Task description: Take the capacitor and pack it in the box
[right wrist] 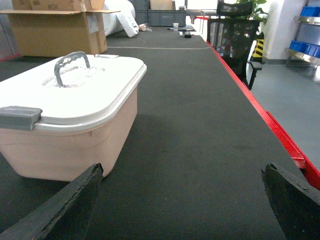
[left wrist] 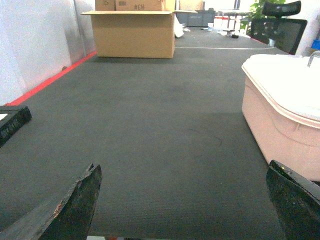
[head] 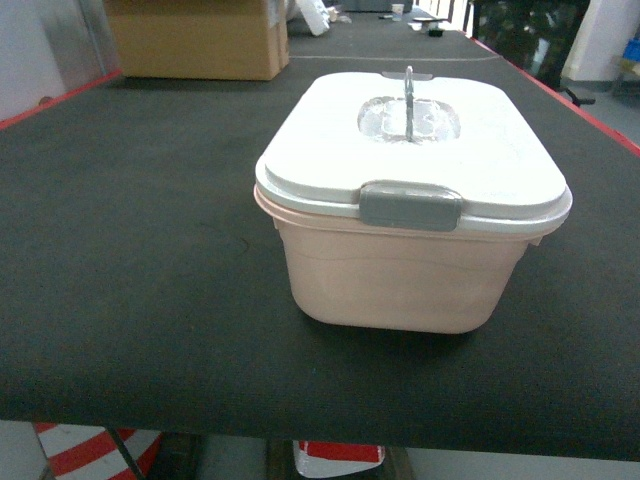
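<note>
The box (head: pixel 400 270) stands shut, lid (head: pixel 420 150) latched, mid-table (head: pixel 130 300), between the two spread-jawed grippers: the left gripper (left wrist: pixel 185 205) sits low to its left, the right gripper (right wrist: pixel 182 200) low to its right, neither touching it.

Marking "#SH" seen, printed dark on flap of brown cardboard carton (left wrist: pixel 134 31) at far end of tabletop, left wrist view; characters appeared mirrored or inverted, reading uncertain. Single figure resembling "6" noted on adjacent flap of same carton, unclear. White label seen on carton side in right wrist view, print too small to be read. Faint lettering on black object (left wrist: pixel 12 125) at left edge, illegible. No other text made out.
</note>
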You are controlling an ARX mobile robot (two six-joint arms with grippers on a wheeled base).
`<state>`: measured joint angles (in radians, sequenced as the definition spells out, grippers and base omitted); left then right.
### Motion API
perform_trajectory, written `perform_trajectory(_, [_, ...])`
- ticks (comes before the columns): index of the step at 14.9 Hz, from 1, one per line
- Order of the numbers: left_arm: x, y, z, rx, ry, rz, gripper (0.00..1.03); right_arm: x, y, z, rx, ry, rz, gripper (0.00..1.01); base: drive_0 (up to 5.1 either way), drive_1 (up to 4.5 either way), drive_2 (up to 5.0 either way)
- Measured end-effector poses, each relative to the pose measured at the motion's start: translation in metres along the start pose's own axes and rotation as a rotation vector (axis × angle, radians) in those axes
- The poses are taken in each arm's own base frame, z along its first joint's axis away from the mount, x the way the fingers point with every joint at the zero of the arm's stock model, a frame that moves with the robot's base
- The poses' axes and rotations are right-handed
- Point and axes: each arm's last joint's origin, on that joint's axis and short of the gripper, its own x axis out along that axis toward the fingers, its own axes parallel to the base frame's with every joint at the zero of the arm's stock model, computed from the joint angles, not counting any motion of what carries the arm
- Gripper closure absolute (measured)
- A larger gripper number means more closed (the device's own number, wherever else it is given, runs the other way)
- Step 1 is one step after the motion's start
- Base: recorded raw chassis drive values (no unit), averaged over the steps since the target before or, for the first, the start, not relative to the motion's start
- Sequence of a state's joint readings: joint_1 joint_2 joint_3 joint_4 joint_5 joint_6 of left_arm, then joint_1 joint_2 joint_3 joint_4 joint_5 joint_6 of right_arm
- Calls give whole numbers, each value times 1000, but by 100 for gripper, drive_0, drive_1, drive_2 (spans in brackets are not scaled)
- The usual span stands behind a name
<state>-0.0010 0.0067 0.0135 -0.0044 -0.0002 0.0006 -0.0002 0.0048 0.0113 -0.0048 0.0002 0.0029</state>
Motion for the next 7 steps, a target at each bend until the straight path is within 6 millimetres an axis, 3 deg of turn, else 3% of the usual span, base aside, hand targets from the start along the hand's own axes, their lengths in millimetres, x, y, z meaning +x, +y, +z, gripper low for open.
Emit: perform_trajectory(7, [0, 0, 0, 0, 0, 0, 5, 0, 0, 0, 0, 0, 0, 3, 0, 0, 0])
